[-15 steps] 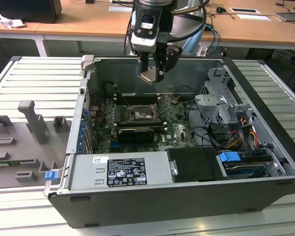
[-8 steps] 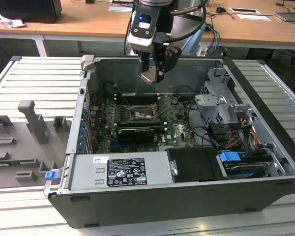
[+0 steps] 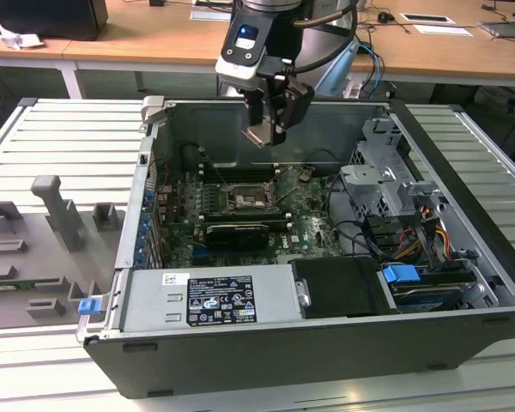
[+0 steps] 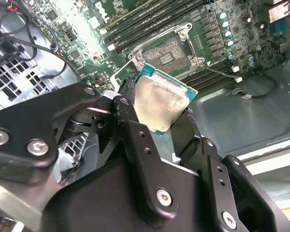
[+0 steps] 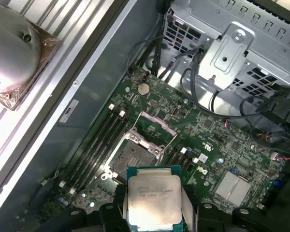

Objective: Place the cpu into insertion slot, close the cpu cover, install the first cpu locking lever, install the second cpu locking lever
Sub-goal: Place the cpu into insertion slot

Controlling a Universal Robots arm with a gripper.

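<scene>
The ribbed grey bench (image 3: pixel 43 137) spans the exterior view, and the open computer case (image 3: pixel 326 343) lies on it in the middle of the frame. The green motherboard (image 3: pixel 313 225) covers the case floor at centre. Your arm reaches down from the upper middle of the frame, and its pincer (image 3: pixel 266 130) hangs above the board, well clear of it. The pincer is clamped on the cpu (image 3: pixel 262 136). In the second wrist view its black fingers (image 4: pixel 130 116) press on two opposite edges of the chip, whose metal top faces the camera.

The insertion slot (image 3: pixel 245 202) sits on the board below the pincer in the exterior view, slightly toward that view's left. In the first wrist view the insertion slot (image 5: pixel 133 157) shows dark and bare, and the cpu cover (image 5: pixel 154 126) seems to be swung up beside it, so the way in looks open to you. The cpu (image 5: pixel 153 200) is in the air, apart from the slot and not yet seated.

For this step, squareness probably matters most to you. Bring the chip's edges parallel to the silver rim before you go down, and hold it flat rather than tilted. Lower it gently and straight, because a skewed or forced entry could bend the fine contacts in the recess. Watch the raised cover so that neither finger nor chip brushes it.
</scene>
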